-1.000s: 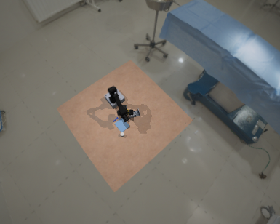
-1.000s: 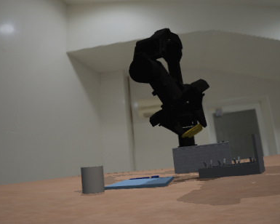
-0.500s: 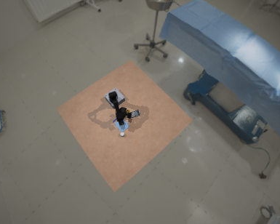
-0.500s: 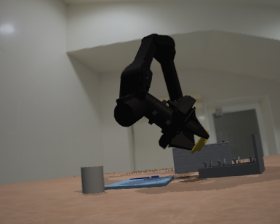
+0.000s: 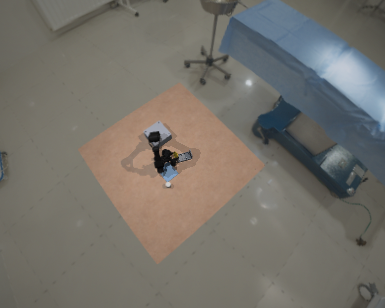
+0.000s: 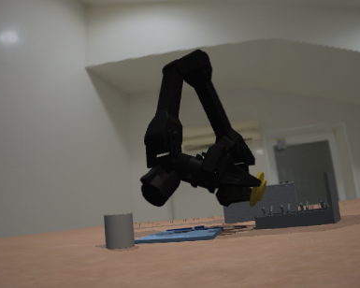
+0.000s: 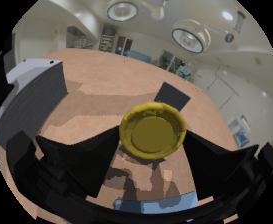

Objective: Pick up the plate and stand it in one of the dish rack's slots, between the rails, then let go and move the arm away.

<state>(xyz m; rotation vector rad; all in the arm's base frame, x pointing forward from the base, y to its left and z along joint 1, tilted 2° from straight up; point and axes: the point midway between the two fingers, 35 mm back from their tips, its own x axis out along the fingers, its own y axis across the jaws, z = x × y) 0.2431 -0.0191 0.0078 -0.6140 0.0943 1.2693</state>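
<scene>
Exterior view — hand (image 6: 254,184) pinching yellow plate (image 6: 257,189) above dish rack (image 6: 298,216); grey cylinder (image 6: 119,230) well apart.

No readable text anywhere.

No letters, numbers, brand marks or signs can be made out in the top, exterior or wrist views; every surface in view is plain or too small and blurred to carry any legible marking.
</scene>
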